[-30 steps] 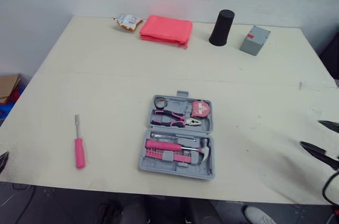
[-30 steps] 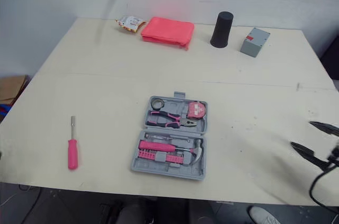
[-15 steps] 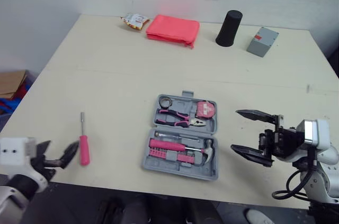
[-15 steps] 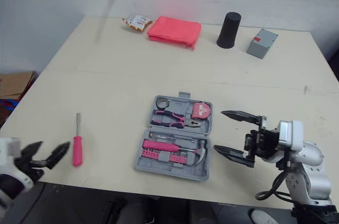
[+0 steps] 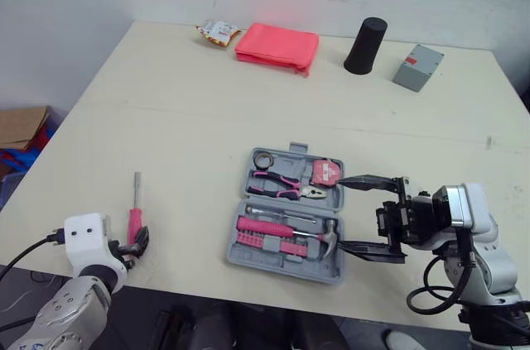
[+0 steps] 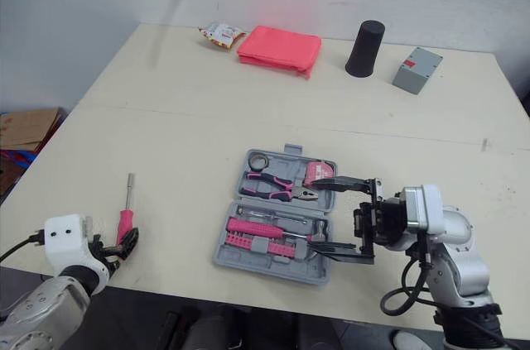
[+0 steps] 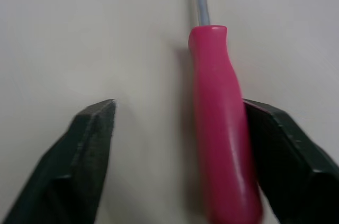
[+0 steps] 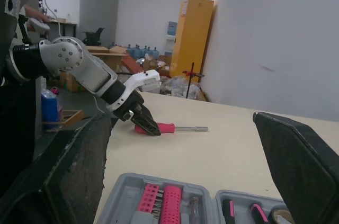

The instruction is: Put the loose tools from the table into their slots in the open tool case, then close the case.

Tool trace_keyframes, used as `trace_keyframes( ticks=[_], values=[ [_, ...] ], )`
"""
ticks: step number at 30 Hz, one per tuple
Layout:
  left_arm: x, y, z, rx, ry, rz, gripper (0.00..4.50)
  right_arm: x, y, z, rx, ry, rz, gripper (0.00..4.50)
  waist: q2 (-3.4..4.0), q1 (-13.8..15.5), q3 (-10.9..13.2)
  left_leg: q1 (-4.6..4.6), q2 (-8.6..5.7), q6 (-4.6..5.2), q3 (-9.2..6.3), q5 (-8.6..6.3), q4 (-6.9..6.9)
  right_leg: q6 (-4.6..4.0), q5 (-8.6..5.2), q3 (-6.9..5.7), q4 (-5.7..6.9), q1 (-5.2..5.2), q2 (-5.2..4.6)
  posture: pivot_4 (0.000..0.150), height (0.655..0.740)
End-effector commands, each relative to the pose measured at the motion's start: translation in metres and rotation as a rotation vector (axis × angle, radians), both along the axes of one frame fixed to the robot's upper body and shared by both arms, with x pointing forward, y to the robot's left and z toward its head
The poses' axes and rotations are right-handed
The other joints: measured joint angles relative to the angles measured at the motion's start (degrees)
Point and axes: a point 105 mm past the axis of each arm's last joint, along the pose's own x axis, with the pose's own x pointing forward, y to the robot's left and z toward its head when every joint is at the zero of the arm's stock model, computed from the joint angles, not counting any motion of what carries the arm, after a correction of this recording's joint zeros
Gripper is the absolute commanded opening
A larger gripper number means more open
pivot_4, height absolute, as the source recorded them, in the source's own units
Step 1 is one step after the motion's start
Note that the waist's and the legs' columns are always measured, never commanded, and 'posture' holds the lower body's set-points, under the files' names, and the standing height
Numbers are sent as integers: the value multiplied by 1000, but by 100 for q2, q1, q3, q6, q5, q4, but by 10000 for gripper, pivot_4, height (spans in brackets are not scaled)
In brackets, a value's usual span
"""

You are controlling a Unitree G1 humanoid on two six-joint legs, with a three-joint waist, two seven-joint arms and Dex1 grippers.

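A: Screwdriver [image 5: 134, 218]?
B: Pink handle, thin metal shaft. It lies flat on the table [image 5: 207, 118], near-left, well left of the case [image 5: 286, 262]. Long axis runs near-far, tip far.
A: Left gripper [image 7: 179, 108]?
B: Partly open, a finger on each side of the handle. One maybe touches it, nothing gripped.
A: Right gripper [image 5: 342, 213]?
B: Spread wide, empty, at the case's right edge.
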Motion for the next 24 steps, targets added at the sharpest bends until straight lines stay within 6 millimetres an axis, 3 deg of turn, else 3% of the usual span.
trace_keyframes(
  ticks=[1, 3, 4, 7, 10, 13, 15, 19, 24],
  values=[
    [0, -4, -11, -11, 54, -32, 17146, -6, 3, 4, -8, -36, 16, 45000, 1, 7, 0, 2, 0, 0, 0, 0, 0, 0, 0, 0, 0, 2, -1, 1500, 7400],
    [3, -5, -11, -9, 49, -44, 7193, -6, 3, 3, -11, -35, 7, 45000, 2, 14, -1, 3, -1, 2, 0, 1, 1, 0, 0, 0, 1, 4, -2, 1500, 7400],
    [6, -5, -10, -6, 42, -50, 5324, -6, 3, 2, -10, -34, 2, 45000, 3, 21, -1, 4, -1, 2, 0, 1, 1, -1, 0, -1, 1, 5, -2, 1500, 7400],
    [15, -7, 0, 6, -8, -102, 5472, -10, 2, -2, -19, -29, -8, 45000, 16, 55, -9, 5, -1, 2, -4, 2, 0, -3, -1, -6, 2, 7, -3, 1500, 7400],
    [30, -14, 29, 53, -155, -249, 5472, -14, 0, -6, -38, -29, -29, 45000, 15, 49, -7, 4, 0, 1, -8, 6, -2, -8, -3, -10, 4, 6, -3, 1500, 7400],
    [39, -36, 65, 151, -313, -533, 5472, -11, -9, -6, -58, -29, -85, 45000, 10, 27, -5, -4, 0, -16, -7, -3, -3, -14, -2, -13, 0, 2, -5, 1500, 7400],
    [37, -62, 80, 251, -381, -832, 5472, -9, -18, -9, -86, -35, -125, 45000, 11, 23, -6, -6, -1, -20, -2, -6, -6, -15, -2, -13, -8, 0, -7, 1500, 7400],
    [24, -108, 85, 332, -412, -1336, 5472, -8, -37, -14, -147, -21, -197, 45000, 27, 26, -11, -6, -1, -35, 14, 6, -24, -19, -3, -9, -38, 1, -6, 1500, 7400],
    [18, -148, 76, 389, -325, -1739, 5472, -15, -52, -21, -210, 18, -269, 45000, 30, 43, -9, -15, 0, -30, 16, 0, -26, -19, -6, -4, -52, -2, 2, 1500, 7400]
  ],
)
